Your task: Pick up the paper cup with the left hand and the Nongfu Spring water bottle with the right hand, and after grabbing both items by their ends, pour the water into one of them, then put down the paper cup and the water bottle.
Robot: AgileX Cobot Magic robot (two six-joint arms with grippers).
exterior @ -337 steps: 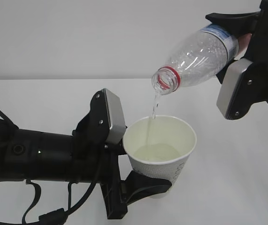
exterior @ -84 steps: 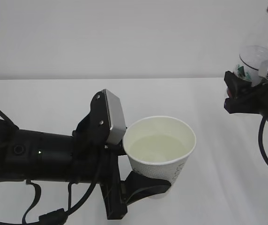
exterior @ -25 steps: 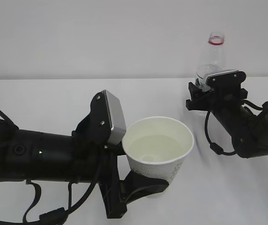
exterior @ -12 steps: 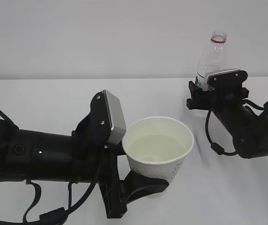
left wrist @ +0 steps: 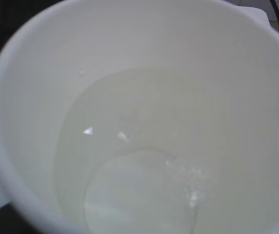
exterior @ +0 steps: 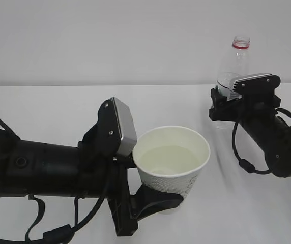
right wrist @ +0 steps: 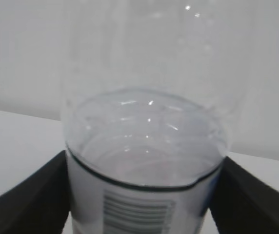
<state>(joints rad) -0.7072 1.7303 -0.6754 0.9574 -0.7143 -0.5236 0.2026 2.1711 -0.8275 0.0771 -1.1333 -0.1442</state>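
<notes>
**Holding a Filled Cup as the Bottle Stands Upright**

Reaching in from the left edge of the exterior view, the left hand (exterior: 153,195) clamps its black fingers around the lower wall of the paper cup (exterior: 172,161), a white tapered cup with a rolled rim and a cream interior, near the front centre of the white table (exterior: 49,109). The cup is held upright, its base hidden behind the lower finger, so whether it rests on the table cannot be told. The water (left wrist: 129,161) inside is clear and shallow, pooled well below the rim, with small bright glints on its surface in the left wrist view.

To the right and farther back, the Nongfu Spring water bottle (exterior: 232,71) stands upright, clear and capless with a red neck ring. The right hand (exterior: 222,104) flanks its lower body; in the right wrist view the dark fingers (right wrist: 27,204) sit on either side of the label, spread wide, and contact is not clear. Whether it grips the bottle cannot be told.

Bare tabletop lies between cup and bottle, and along the far edge against the plain wall (exterior: 110,35).
</notes>
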